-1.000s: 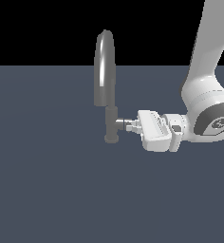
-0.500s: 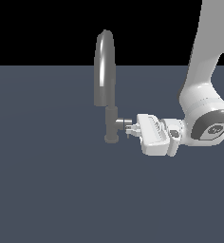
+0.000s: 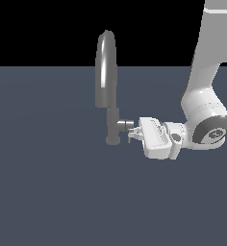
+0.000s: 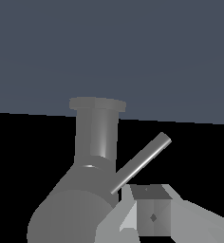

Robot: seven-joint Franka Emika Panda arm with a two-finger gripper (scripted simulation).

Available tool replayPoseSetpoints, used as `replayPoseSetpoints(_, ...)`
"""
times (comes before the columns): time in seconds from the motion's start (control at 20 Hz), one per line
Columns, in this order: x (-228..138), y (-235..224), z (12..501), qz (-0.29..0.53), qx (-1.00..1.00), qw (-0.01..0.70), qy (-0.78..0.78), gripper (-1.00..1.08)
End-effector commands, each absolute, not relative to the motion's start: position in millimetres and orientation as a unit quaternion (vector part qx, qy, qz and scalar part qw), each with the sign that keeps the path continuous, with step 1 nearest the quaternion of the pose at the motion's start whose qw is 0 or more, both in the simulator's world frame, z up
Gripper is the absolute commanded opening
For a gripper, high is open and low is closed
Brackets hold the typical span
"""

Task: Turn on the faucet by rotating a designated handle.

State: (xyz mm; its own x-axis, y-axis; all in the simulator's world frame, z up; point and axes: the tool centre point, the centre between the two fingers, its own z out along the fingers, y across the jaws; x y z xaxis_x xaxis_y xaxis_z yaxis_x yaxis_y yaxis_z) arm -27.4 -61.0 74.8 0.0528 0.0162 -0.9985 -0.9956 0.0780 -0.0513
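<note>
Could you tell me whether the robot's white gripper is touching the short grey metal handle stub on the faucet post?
Cannot tell. In the exterior view the gripper overlaps the handle's end; neither view plainly shows contact or gap.

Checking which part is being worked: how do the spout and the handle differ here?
The spout is thick, tall and arched, rising above the post; the handle is a short, narrow stub jutting sideways low on the post. The gripper is at the handle, well clear of the spout. Both are grey metal.

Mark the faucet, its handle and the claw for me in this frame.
faucet [image 3: 106, 72]: exterior view, on the arched spout.
handle [image 3: 123, 125]: exterior view, on the short stub jutting from the post.
claw [image 3: 132, 136]: exterior view, at its fingertips beside the handle.
</note>
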Motion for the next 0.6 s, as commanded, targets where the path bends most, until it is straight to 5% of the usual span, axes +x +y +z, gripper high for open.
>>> replayPoseSetpoints(0.0, -22.9, -59.0, 60.3, 0.472, -0.485, 0.533, 0.508, -1.0)
replayPoseSetpoints(0.55, -10.1, -58.8, 25.7, 0.476, -0.478, 0.524, 0.521, -1.0)
